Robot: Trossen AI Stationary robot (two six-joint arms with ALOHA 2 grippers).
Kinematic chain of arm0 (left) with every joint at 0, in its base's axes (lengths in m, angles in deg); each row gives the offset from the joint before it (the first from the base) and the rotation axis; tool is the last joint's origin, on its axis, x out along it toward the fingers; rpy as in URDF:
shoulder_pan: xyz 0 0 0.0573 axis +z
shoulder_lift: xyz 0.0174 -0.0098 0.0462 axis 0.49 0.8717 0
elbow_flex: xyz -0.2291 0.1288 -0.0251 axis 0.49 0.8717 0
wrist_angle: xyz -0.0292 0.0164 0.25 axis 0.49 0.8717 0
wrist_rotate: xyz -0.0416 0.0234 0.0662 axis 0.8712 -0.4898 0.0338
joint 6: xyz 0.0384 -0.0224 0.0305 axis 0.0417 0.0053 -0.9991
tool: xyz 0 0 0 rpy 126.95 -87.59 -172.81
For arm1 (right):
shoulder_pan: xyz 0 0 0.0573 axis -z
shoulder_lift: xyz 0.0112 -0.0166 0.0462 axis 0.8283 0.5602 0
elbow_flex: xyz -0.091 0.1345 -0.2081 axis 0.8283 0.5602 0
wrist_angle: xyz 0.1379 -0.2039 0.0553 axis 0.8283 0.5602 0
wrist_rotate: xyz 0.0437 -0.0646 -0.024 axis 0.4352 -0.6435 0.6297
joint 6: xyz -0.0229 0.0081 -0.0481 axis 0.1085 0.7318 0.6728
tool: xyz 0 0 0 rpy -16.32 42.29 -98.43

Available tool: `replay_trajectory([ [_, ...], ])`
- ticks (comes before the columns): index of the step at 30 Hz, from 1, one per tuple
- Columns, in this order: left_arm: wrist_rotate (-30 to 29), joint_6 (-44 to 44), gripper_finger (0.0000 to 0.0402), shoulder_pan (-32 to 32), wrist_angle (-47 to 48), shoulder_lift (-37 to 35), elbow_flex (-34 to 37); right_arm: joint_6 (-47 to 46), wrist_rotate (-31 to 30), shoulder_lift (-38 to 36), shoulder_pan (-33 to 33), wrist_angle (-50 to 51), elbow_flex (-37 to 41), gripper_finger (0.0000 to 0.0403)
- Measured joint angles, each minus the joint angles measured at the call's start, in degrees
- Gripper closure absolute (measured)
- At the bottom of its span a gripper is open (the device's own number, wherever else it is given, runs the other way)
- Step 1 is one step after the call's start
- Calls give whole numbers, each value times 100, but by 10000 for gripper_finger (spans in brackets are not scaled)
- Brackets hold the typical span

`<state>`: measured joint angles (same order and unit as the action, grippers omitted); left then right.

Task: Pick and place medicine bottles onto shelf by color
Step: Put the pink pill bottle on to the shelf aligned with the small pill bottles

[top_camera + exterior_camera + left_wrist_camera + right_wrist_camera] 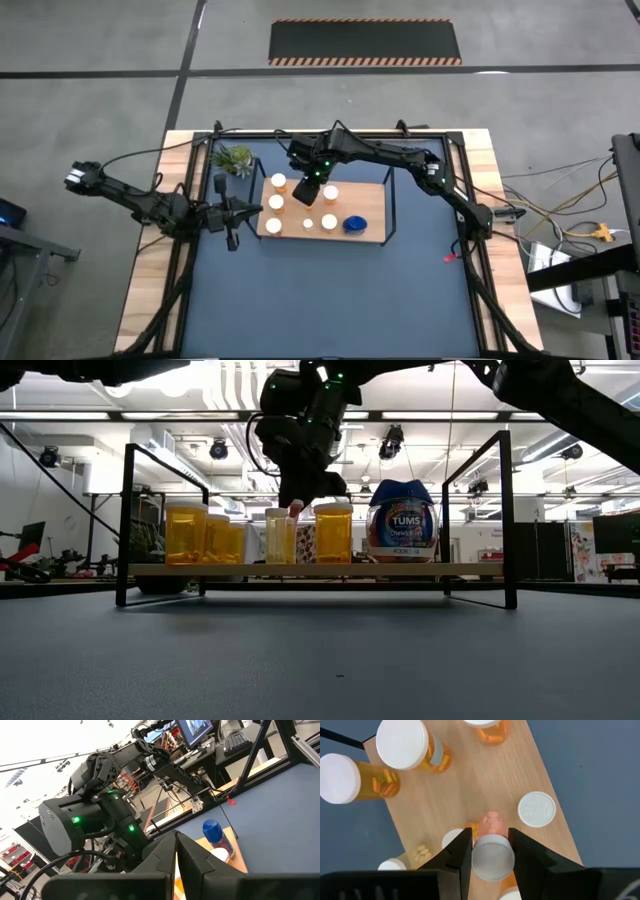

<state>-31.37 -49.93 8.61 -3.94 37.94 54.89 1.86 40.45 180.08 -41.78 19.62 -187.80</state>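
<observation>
I see my right gripper (491,851) over the shelf (375,228), pinching a small white-capped bottle (492,857) by its cap, just above the wooden board. Around it stand the other bottles: orange ones with white caps (186,532) along the board and the blue bottle (400,520) toward one end. My left gripper (232,238) waits beside the shelf's short end over the dark mat (330,300) on the worktop, fingers pressed together, holding nothing.

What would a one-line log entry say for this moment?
right gripper: shut on white-capped bottle, above shelf | left gripper: shut, waiting beside shelf | blue bottle: on shelf
</observation>
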Motion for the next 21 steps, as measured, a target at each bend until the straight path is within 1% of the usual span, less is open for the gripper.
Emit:
replay_trajectory([
  [21,4,2,402,2,0,-2,2,75,-12,0,-2,0,0,300],
])
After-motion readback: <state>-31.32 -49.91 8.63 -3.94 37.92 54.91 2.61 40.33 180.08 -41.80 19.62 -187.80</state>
